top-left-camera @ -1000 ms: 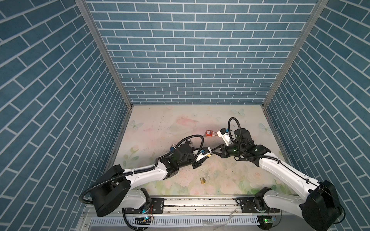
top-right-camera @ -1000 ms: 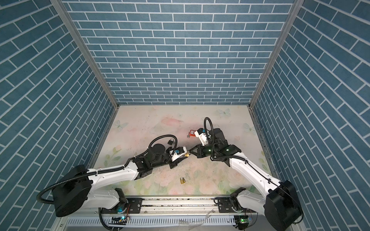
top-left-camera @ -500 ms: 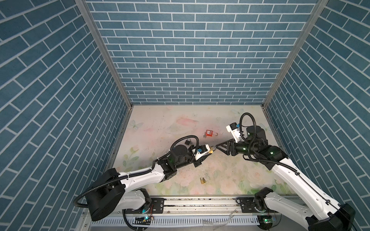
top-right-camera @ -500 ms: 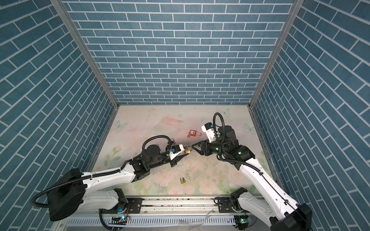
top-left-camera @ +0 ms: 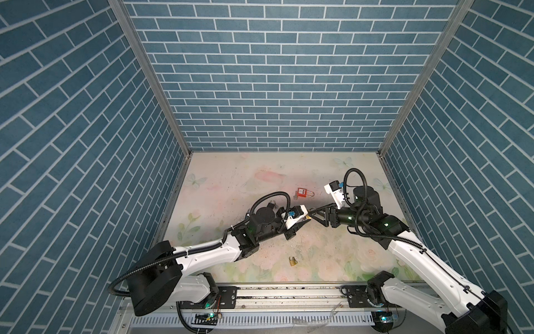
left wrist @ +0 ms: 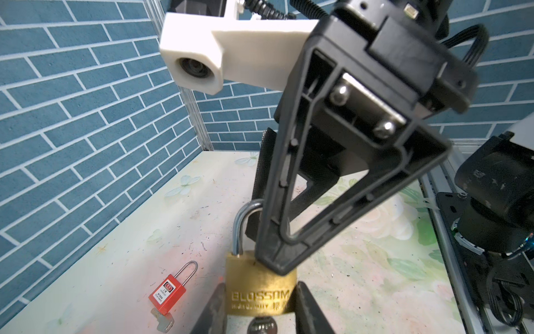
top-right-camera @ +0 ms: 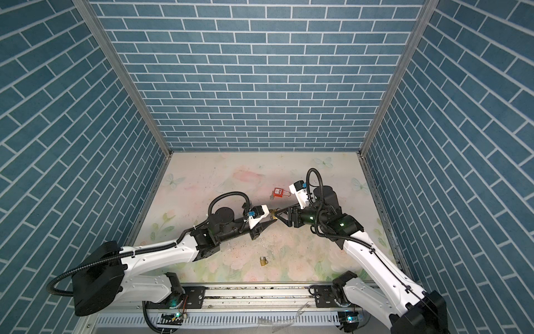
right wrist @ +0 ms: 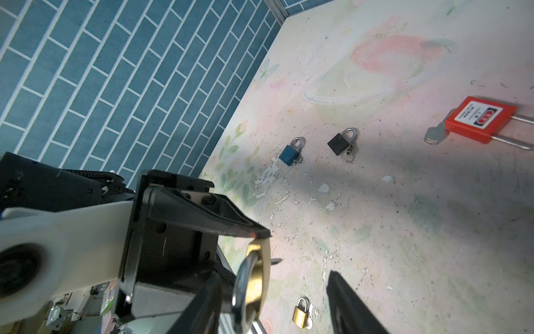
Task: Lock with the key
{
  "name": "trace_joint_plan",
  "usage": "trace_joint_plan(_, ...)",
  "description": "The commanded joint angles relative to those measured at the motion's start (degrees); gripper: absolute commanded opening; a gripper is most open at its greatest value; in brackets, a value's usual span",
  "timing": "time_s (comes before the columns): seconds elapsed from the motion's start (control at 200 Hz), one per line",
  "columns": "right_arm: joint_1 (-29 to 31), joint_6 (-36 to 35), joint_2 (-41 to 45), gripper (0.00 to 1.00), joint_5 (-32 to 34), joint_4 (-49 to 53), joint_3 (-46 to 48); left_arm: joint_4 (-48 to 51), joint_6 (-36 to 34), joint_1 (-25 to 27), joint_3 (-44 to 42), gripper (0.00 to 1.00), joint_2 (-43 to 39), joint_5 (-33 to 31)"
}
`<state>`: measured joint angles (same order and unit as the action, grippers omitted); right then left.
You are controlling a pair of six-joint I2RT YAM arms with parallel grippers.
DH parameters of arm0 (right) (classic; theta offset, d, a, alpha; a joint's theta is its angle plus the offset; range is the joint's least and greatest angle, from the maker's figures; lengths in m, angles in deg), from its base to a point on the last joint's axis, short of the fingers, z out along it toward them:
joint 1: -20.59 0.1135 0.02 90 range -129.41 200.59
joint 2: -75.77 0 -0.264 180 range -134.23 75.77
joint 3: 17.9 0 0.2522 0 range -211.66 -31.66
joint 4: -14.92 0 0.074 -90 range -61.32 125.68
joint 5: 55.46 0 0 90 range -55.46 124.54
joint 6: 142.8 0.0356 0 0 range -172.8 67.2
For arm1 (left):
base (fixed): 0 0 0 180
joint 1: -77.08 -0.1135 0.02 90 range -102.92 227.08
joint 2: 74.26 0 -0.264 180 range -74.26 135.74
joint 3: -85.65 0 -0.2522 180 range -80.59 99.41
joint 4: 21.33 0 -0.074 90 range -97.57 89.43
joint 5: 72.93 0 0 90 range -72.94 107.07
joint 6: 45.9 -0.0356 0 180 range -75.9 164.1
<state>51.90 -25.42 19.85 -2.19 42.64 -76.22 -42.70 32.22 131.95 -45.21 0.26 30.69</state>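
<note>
Left claw [left wrist: 260, 306] clamped on brass padlock [left wrist: 260, 277] body, held off the tabletop [left wrist: 361, 289], key [left wrist: 261, 326] seemingly in its base. Shackle [left wrist: 241, 225] end points straight at my right claw [right wrist: 274, 276], jaws apart, straddling it, one tip touching the body's top. So right closes to grip it.

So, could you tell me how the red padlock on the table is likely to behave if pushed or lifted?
The red padlock lies flat on its boxy body, so it should slide rather than roll. Its plastic-looking casing probably makes it light for its size. The key sticking out of its base would likely snag or pivot it.
</note>
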Motion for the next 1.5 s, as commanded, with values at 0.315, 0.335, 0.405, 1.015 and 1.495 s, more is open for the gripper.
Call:
trace_joint_plan(0.315, 1.6, 2.8, -2.5, 0.26, -1.9, -5.4, 1.2, -1.9, 0.9, 0.6, 3.0, 0.0, 1.2, -1.9)
trace_joint_plan(0.335, 1.5, 2.9, -2.5, 0.25, -1.9, -5.4, 1.3, -1.9, 0.9, 0.5, 3.0, 0.0, 1.2, -1.9)
trace_joint_plan(0.405, 1.6, 3.1, -2.6, 0.2, -2.1, -5.7, 1.4, -2.0, 1.1, 0.6, 3.2, 0.0, 1.5, -1.9)
trace_joint_plan(1.015, -0.2, 3.2, 3.8, 0.0, 1.9, -12.2, 2.4, 7.0, 10.1, -2.1, -2.4, 0.48, -9.3, -2.4)
trace_joint_plan(1.495, -3.9, 5.5, 4.2, 0.0, -9.8, -21.4, 5.2, -12.8, 49.3, -14.9, -4.2, 0.55, -5.7, 30.2)
